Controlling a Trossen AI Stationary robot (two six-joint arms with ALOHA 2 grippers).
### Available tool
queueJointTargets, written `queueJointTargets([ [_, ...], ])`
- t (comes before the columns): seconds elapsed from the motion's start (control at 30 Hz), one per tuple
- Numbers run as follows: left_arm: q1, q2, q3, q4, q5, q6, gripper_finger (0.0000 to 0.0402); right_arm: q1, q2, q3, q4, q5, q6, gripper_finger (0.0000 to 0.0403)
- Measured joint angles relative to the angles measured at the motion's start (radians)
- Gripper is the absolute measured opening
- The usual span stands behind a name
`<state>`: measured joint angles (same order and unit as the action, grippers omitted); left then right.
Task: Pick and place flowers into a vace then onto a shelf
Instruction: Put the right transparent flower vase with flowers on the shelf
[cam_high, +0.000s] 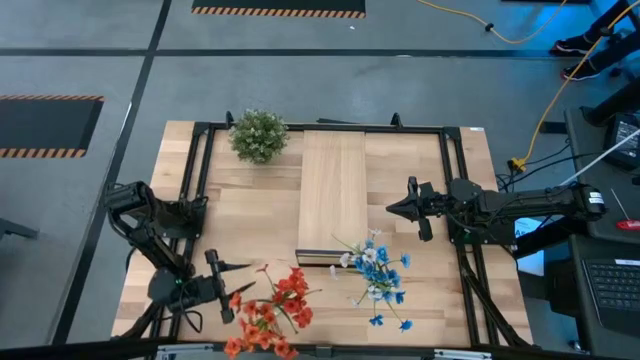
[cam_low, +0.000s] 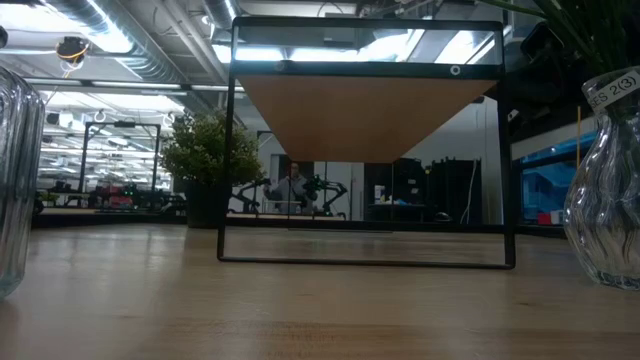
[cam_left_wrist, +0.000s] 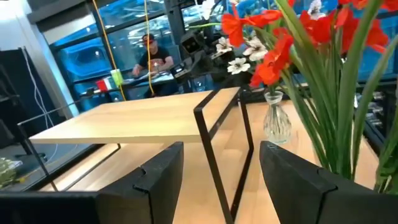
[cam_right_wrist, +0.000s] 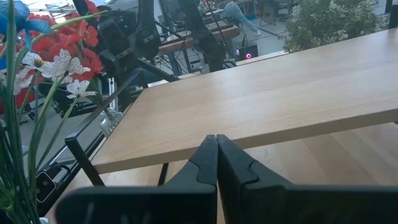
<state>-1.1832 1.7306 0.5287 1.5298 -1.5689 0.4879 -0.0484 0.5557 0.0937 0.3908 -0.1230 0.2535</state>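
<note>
The shelf (cam_high: 332, 190), a pale plank on a thin black frame, stands mid-table. Red-orange flowers (cam_high: 272, 305) stand near the front edge. Blue and white flowers (cam_high: 378, 272) stand to their right, with their stems in a clear glass vase (cam_left_wrist: 277, 119). My left gripper (cam_high: 236, 290) is level and open beside the red flowers. Their green stems (cam_left_wrist: 339, 118) pass just outside one finger, and nothing is between the fingers. My right gripper (cam_high: 392, 208) is shut and level at the shelf's right edge, pointing across the shelf top (cam_right_wrist: 280, 93).
A round bushy green-white plant (cam_high: 258, 135) sits at the table's far side, left of the shelf. In the low view a glass vase (cam_low: 605, 205) with green stems and another glass vessel (cam_low: 15, 180) stand close at the front edge. A person sits in the room beyond the table.
</note>
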Motion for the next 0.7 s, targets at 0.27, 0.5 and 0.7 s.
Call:
queueJointTargets([
  [0.27, 0.037, 0.0, 0.0, 0.037, -0.002, 0.057, 0.0205, 0.0, 0.0, 0.0, 0.005, 0.0, 0.002, 0.0],
  [0.5, 0.092, 0.0, 0.0, 0.037, -0.002, -0.02, 0.0205, 0.0, 0.0, 0.0, 0.011, 0.001, 0.051, 0.0],
  [0.7, 0.094, 0.0, 0.011, 0.037, -0.003, -0.001, 0.0196, 0.0, 0.0, 0.001, 0.033, 0.001, 0.046, 0.0],
])
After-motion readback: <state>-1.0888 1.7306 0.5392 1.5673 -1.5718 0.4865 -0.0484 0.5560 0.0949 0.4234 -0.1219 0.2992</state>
